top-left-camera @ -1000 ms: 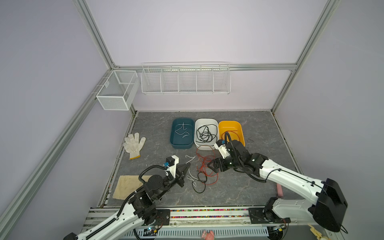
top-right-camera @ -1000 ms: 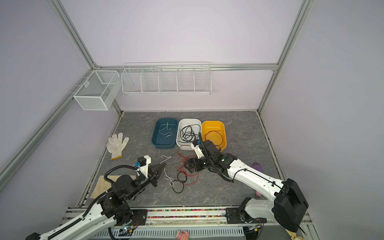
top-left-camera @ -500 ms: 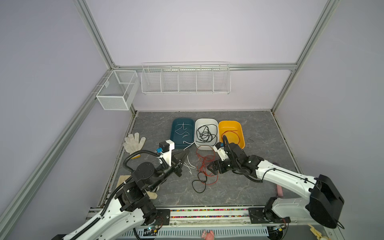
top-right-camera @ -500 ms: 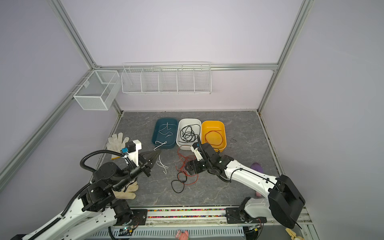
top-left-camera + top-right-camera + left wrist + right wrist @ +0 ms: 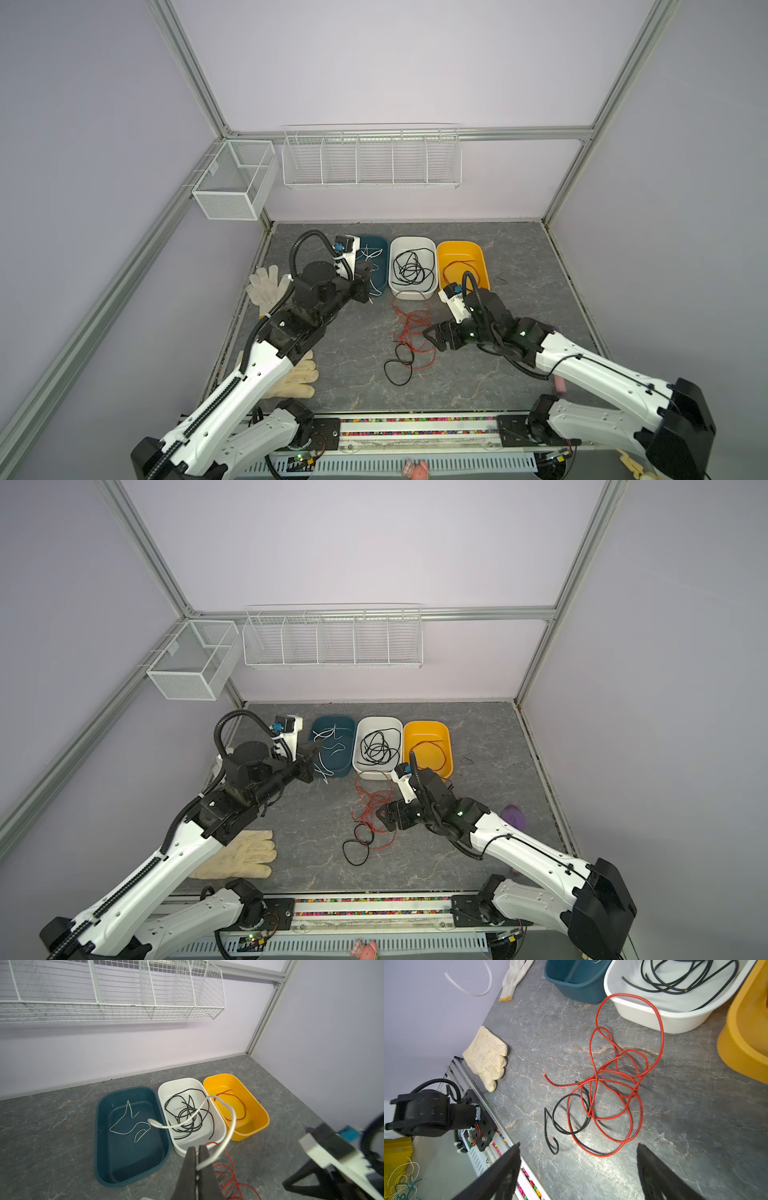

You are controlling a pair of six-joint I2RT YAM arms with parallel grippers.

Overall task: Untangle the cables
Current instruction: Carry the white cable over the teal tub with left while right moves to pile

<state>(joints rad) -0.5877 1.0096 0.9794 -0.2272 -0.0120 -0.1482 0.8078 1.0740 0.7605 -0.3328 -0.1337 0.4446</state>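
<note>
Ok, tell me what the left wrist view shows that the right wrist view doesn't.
Left wrist only: the left end effector shut on the white cable, and the wall rack. Right wrist only: the loose black cable crossing the red cable, and a cream glove. Both: the red cable, teal bin, white bin, yellow bin.

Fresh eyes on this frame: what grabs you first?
The red cable tangle sprawls mid-table with a black cable looped through it, and the open right gripper faces it. The left gripper is shut on a white cable beside the teal bin. That bin heads a back row with the white bin and yellow bin, holding white, black and red cables respectively.
</note>
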